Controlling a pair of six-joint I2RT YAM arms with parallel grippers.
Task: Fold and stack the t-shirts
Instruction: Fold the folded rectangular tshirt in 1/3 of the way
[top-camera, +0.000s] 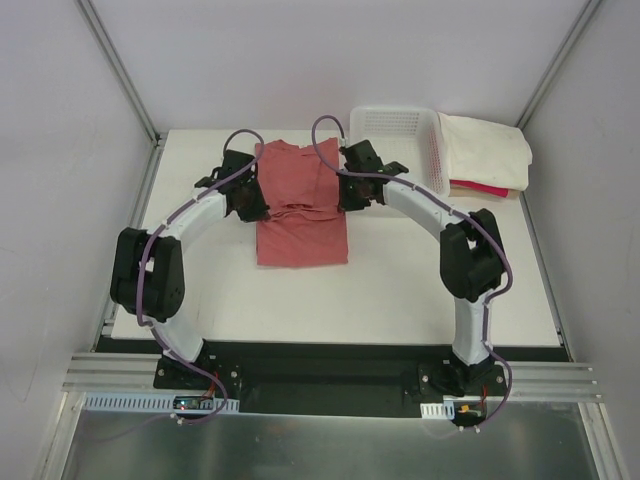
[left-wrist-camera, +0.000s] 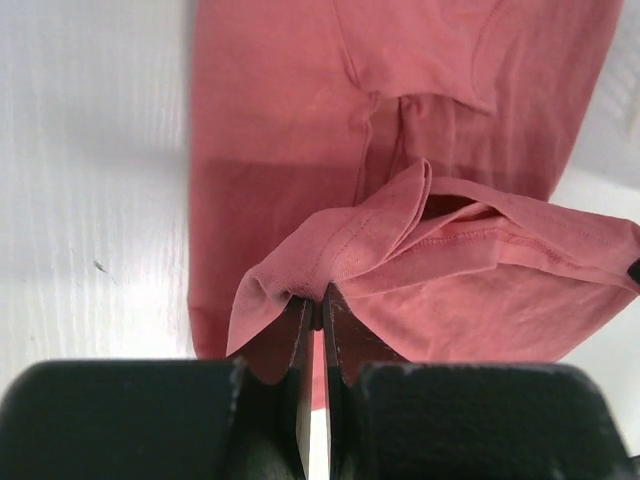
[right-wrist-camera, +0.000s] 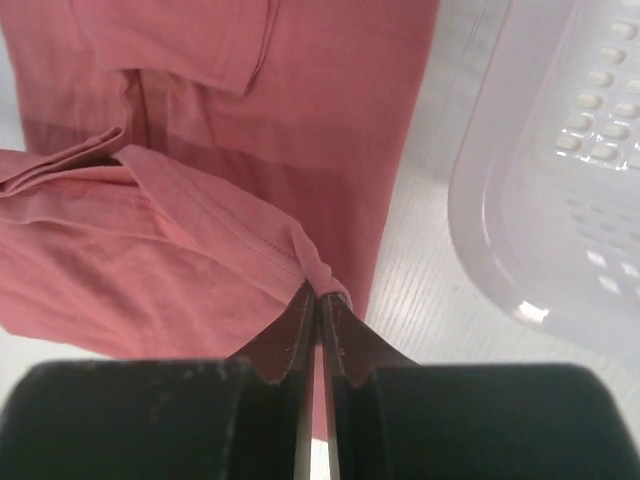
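A dusty salmon-red t-shirt (top-camera: 300, 235) lies narrow-folded on the white table (top-camera: 400, 290), its far end flat. Its near end is lifted and doubled back in a loose fold (left-wrist-camera: 440, 240). My left gripper (top-camera: 262, 207) is shut on the left corner of that lifted edge, cloth bunched at the fingertips (left-wrist-camera: 318, 296). The right gripper (top-camera: 341, 203) pinches the right corner, a small knot of hem between its tips (right-wrist-camera: 320, 292). A cream-white t-shirt (top-camera: 490, 150) lies folded at the back right on a bright pink-red t-shirt (top-camera: 482, 188).
A white lattice basket (top-camera: 400, 130) stands at the back, just right of the right gripper; its wall (right-wrist-camera: 560, 180) is close beside the fingers. White walls enclose the table on three sides. Bare table lies in front of the shirt.
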